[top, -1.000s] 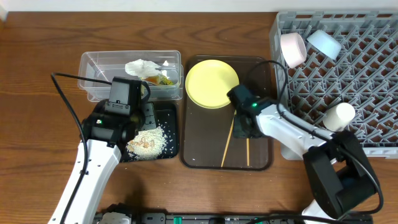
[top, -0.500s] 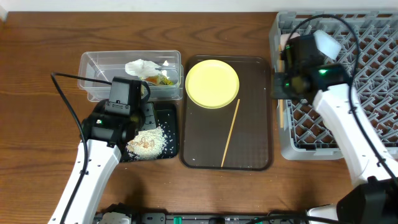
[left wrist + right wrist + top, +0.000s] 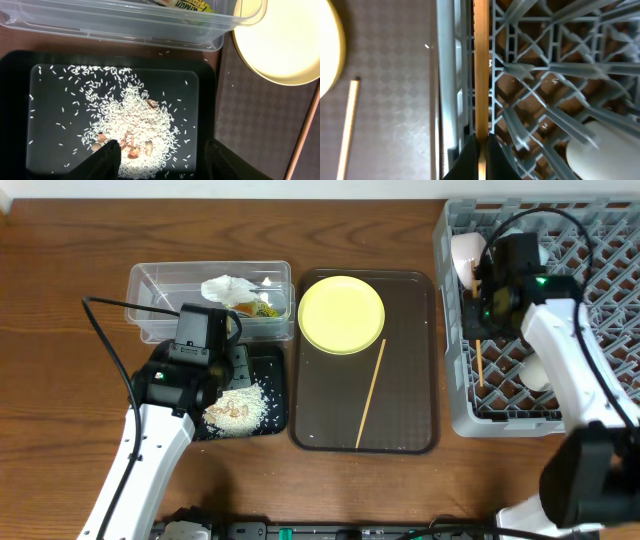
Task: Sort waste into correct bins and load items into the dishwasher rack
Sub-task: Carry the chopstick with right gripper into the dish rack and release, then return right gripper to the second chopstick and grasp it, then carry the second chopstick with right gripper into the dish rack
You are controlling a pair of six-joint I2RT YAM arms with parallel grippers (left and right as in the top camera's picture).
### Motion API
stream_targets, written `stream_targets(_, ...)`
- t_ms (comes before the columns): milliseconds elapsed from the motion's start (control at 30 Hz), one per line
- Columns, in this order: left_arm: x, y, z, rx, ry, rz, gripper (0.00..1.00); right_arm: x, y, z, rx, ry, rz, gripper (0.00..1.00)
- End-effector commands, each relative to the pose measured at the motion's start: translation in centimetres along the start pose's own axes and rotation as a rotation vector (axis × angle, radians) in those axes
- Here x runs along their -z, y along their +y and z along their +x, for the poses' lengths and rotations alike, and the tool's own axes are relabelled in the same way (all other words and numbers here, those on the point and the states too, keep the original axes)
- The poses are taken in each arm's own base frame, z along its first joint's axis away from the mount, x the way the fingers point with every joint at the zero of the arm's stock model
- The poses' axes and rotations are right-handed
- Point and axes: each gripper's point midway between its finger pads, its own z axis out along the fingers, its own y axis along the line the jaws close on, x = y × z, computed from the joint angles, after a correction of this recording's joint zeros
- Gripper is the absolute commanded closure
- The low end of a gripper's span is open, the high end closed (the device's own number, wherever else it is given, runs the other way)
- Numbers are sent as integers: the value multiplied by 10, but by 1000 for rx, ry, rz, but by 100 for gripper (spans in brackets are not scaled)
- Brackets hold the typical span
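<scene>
Your right claw (image 3: 480, 330) hangs over the left side of the dishwasher rack (image 3: 600, 270) in the overhead view. It is clamped on one wooden chopstick (image 3: 479, 365), which points down the crate just inside its left wall. The second chopstick (image 3: 371, 392) lies on the brown serving tray (image 3: 410, 410), slanting down from the edge of the yellow plate (image 3: 341, 314). Inside the rack you have a pale pink bowl (image 3: 466, 255) on its side in the top-left corner and a white cup (image 3: 538, 372) beside your arm. The arm hides the spot behind it, so you cannot confirm the light blue bowl. The crumpled paper (image 3: 228, 287) and the printed wrapper (image 3: 262, 306) sit in the clear tub (image 3: 150, 290) on the table (image 3: 60, 240). The rice scraps (image 3: 238, 406) are heaped in the black tray (image 3: 275, 360).

From the left wrist, your left claw (image 3: 165, 167) is partly open with nothing between its fingers, poised above the rice. The tub is just beyond the tray and the plate is off to the right.

From the right wrist, the fingers are pinched tight on the chopstick. It runs alongside the rack's wall and over the lattice floor, and you cannot tell whether its far end touches down.

Judging by this, the waste sorting looks finished and the loading is well along. You have yet to release this chopstick, fetch the other one and move the plate.
</scene>
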Motion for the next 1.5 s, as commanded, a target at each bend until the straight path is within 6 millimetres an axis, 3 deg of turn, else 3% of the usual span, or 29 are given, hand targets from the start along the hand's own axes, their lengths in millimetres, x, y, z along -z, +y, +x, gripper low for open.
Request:
stream_targets(0,1,2,-2,-6,-4,-9,43,-8,0,-4,28,1,-6,97)
stream_targets(67,1,2,-2,-6,-4,-9,43,-4,1,-10,28,-28,-7,84)
stream_targets(267,1,2,-2,-6,-4,-9,43,21,9,-25,21,-119,-57,78)
stream_targets(400,1,2,-2,-6,-4,-9,43,34,39,-22,9,-132,-167,76)
stream_targets(533,1,2,-2,-6,-4,-9,43,34,80,-8,39,-85,-243,73)
stream_targets(733,1,2,-2,-6,-4,-9,43,8,135,28,126,21,-220,61)
stream_targets(900,1,2,-2,-6,-4,-9,43,-25,161,68,97,141,-159,59)
stream_targets(1067,1,2,-2,-6,-4,-9,43,-56,174,100,54,241,-104,59)
stream_targets(1333,1,2,-2,-6,-4,-9,43,-86,182,120,28,291,-70,61)
stream_targets(1433,1,2,-2,-6,-4,-9,43,-92,178,124,25,306,-50,67)
stream_targets(1467,1,2,-2,-6,-4,-9,43,-94,177,125,25,313,-44,76)
